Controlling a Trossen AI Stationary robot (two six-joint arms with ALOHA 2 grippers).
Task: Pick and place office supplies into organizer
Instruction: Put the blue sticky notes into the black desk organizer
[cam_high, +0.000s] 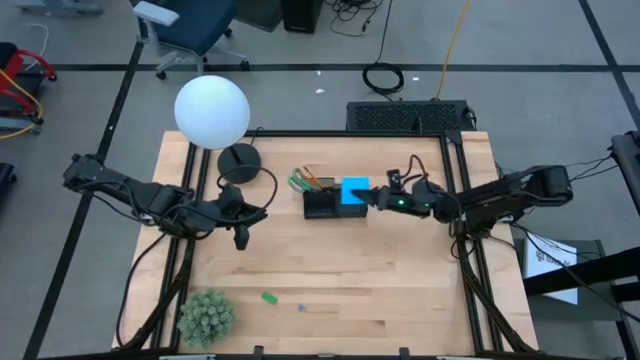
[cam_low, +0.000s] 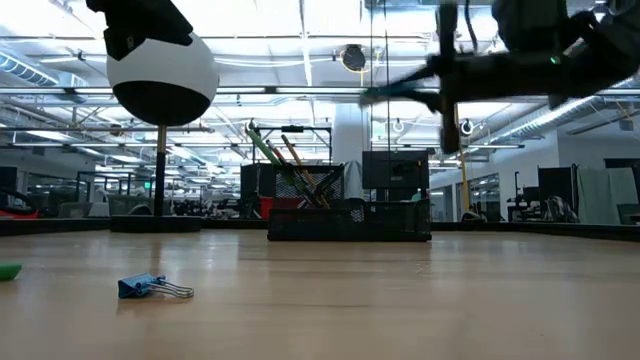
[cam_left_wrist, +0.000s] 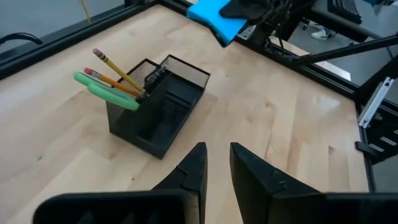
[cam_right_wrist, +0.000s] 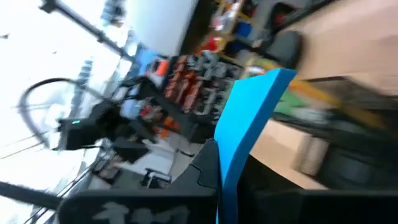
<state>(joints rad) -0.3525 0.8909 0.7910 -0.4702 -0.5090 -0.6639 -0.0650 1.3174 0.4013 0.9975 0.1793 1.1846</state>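
Bright blue note pad (cam_high: 354, 189); black mesh organizer (cam_left_wrist: 158, 106); 2 orange-yellow pencils (cam_left_wrist: 115, 70); green scissor handles (cam_left_wrist: 104, 91); white globe lamp (cam_high: 211, 111); green eraser (cam_high: 268, 297); blue binder clip (cam_low: 141, 287); pale wood table (cam_high: 340, 285).

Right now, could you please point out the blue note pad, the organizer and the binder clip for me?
blue note pad (cam_high: 354, 190): high view, middle of its top face.
organizer (cam_left_wrist: 158, 118): left wrist view, its mesh side wall.
binder clip (cam_low: 138, 287): low view, its blue body.

Table (cam_high: 330, 280) pale smooth wood; organizer (cam_left_wrist: 158, 106) black metal mesh, matt.
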